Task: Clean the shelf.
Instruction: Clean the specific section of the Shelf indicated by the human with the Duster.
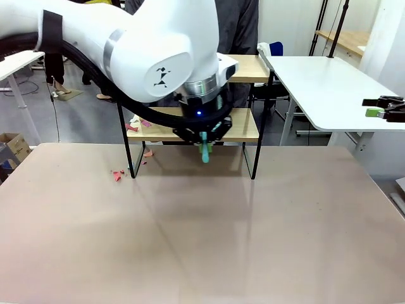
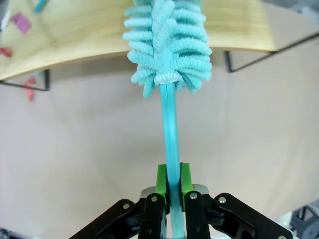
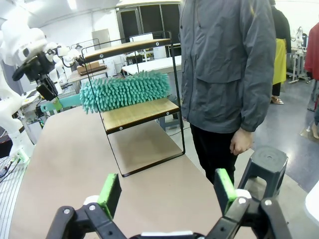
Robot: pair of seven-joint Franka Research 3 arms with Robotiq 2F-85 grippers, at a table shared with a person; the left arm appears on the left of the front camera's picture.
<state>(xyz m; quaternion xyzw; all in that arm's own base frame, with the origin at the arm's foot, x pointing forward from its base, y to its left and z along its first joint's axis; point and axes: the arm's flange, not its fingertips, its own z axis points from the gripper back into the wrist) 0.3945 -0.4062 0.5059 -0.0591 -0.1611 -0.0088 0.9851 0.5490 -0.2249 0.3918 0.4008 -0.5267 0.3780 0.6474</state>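
The duster [image 2: 167,45] is pinched by its thin plastic handle in the left gripper [image 2: 173,181], with the fluffy teal chenille head poked front-to-back between the tiers of the shelf [image 1: 243,130], which is parked at the table's [image 1: 202,240] far side. Pink paper scraps [image 1: 134,126] are seen on the smooth wooden lower board, off to the head's left, so a leftward sweep is probably called for; the right gripper [image 3: 167,191] is held wide open and empty, well away

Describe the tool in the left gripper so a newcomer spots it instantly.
Find the two-tier rack of light wooden boards in a black metal frame. Between its boards reaches a shaggy teal chenille duster, thin handle clamped in the left gripper. Its neighbours, small pink paper scraps, are flat; it alone is fluffy.
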